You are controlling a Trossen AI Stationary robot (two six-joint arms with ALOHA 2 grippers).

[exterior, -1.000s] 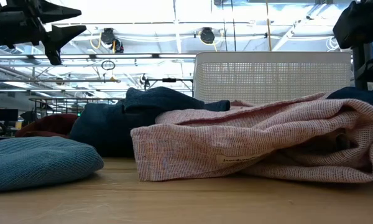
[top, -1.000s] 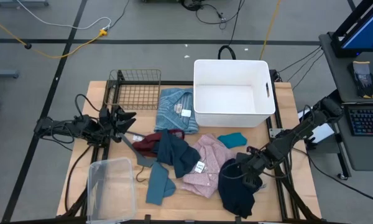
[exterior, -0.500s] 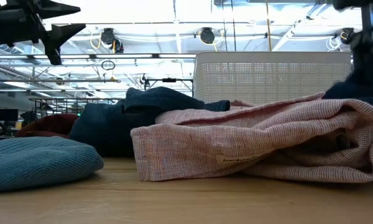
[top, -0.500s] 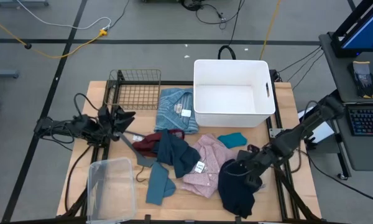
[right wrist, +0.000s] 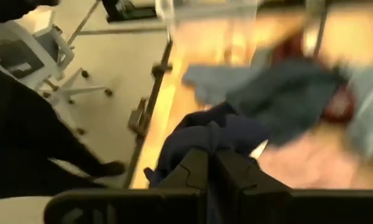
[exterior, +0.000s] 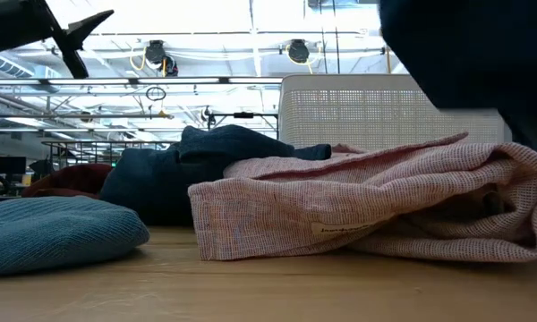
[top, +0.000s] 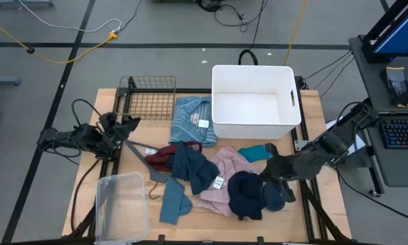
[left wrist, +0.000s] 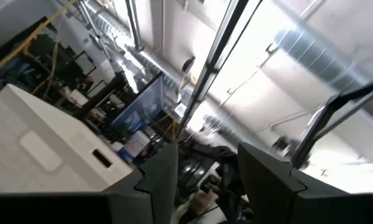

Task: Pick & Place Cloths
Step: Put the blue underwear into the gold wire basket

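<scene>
My right gripper (top: 265, 182) hangs high over the table's near right, shut on the dark navy cloth (top: 247, 196). In the low view that cloth (exterior: 474, 54) fills the top right. On the table lie the pink shirt (top: 226, 178), the light blue striped shirt (top: 189, 117), a maroon piece (top: 163, 156), a dark slate-blue piece (top: 194, 169), another slate-blue piece (top: 173, 202) and a small teal piece (top: 254, 152). My left gripper (top: 128, 125) waits open at the table's left, tipped upward, holding nothing. My right gripper pinches a bunched fold of the dark navy cloth (right wrist: 205, 138) between its two shut fingers (right wrist: 233, 171), slanting down from the table's right. The cloth hangs gathered below the fingers. Its lowest end is hidden behind the pink shirt (exterior: 385, 197) in the low view.
A white bin (top: 255, 102) stands at the far middle, a wire basket (top: 148, 99) at the far left and a clear plastic container (top: 121, 204) at the near left. A grey hanger (top: 144, 163) lies by the maroon piece.
My right gripper has risen steeply and rolled, staying shut. The dark navy cloth, a heap on the table's near right before, has been drawn up and now hangs in a bunch, shifted toward the pink shirt. My left gripper has tipped upward and rolled in place.
</scene>
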